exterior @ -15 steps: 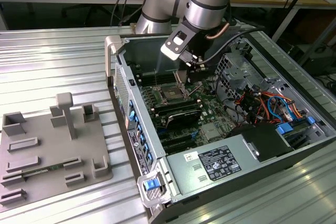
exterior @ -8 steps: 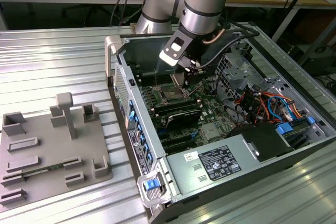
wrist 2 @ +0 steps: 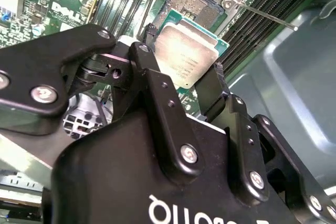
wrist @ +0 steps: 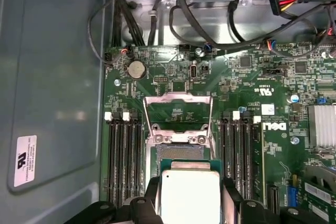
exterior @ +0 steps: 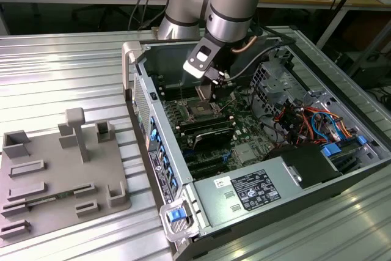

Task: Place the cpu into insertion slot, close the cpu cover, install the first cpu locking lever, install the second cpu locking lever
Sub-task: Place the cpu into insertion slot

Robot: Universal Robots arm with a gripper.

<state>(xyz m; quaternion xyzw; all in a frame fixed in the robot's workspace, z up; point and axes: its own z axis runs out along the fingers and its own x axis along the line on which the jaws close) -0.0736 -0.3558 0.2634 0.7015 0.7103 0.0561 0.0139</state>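
Pinches the cpu between the two black fingers of the gripper, one finger on each of two opposite edges, with the silvery-tan face turned to the camera in both wrist views. Holds it in the air just above the insertion slot, near but not touching. Leaves the insertion slot open, with its dark grid of contacts uncovered.

Beside the insertion slot, on the side away from the fingers, the cpu cover swung up: a silvery frame with the green board seen through its window. From one corner of the insertion slot, a thin metal lever unlatched and pointing out over the long black memory slots, which lie on both sides of the insertion slot.

In the exterior view, reaches down with the arm into the open computer case, straight over the insertion slot. Outside the case, well apart from the insertion slot, a grey holder tray lying flat on the bench.
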